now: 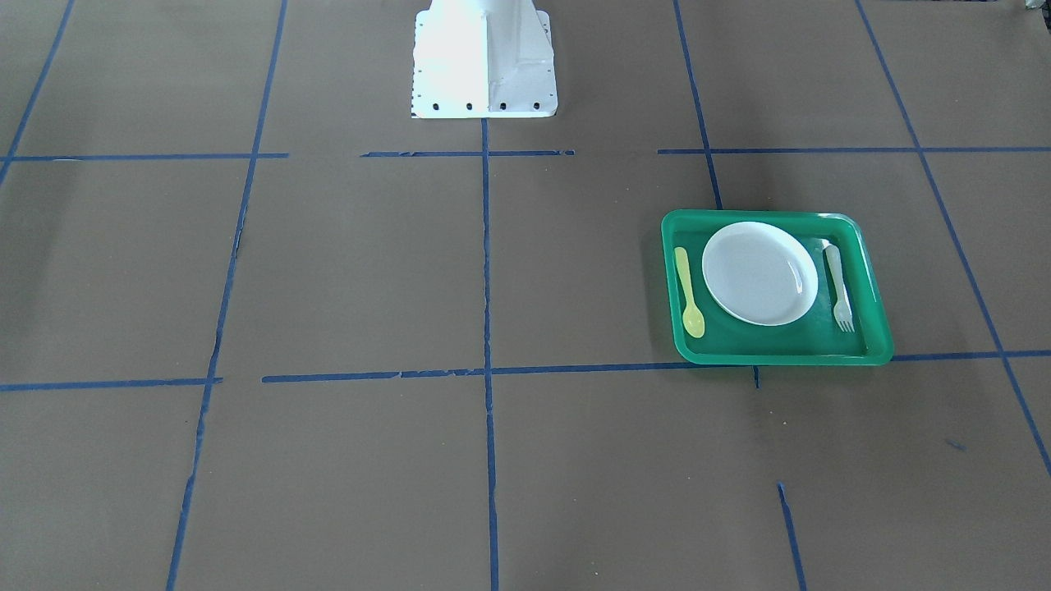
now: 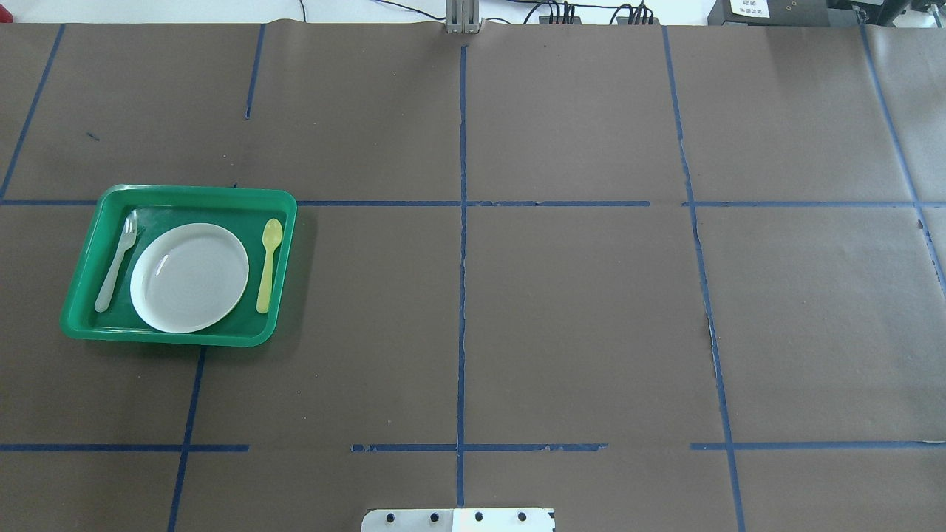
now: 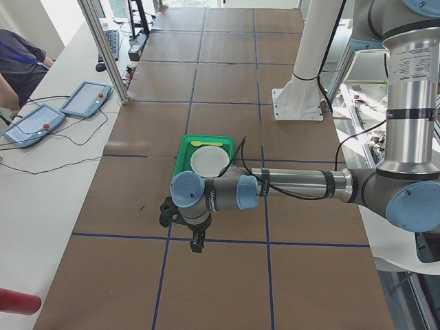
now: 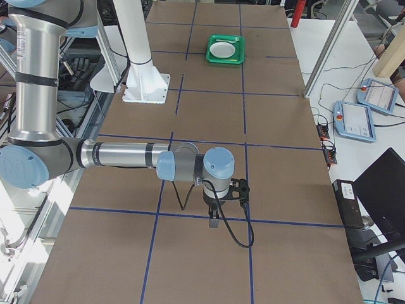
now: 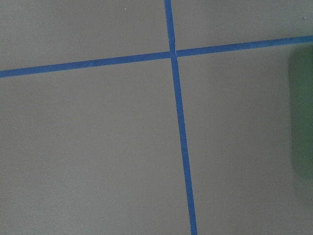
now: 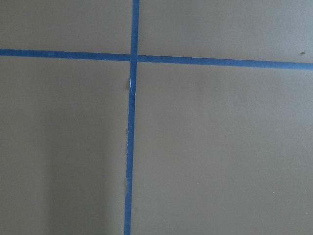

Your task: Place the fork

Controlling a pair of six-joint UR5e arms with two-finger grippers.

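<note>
The pale translucent fork point(image 1: 839, 286) lies flat in the green tray point(image 1: 780, 359), beside the white plate point(image 1: 759, 272). In the overhead view the fork point(image 2: 117, 260) is at the tray's point(image 2: 177, 191) left side, tines pointing away from the robot. A yellow spoon point(image 2: 269, 255) lies on the plate's other side. My left gripper point(image 3: 196, 243) shows only in the exterior left view, hanging above the table short of the tray; I cannot tell whether it is open or shut. My right gripper point(image 4: 214, 221) shows only in the exterior right view, far from the tray; I cannot tell its state.
Brown paper with blue tape lines point(image 2: 463, 258) covers the table. The white robot base point(image 1: 484, 61) stands at the table's edge. Both wrist views show only paper and tape; a blurred green edge point(image 5: 302, 112) is at the left wrist view's right side. Tablets point(image 3: 86, 98) lie on a side bench.
</note>
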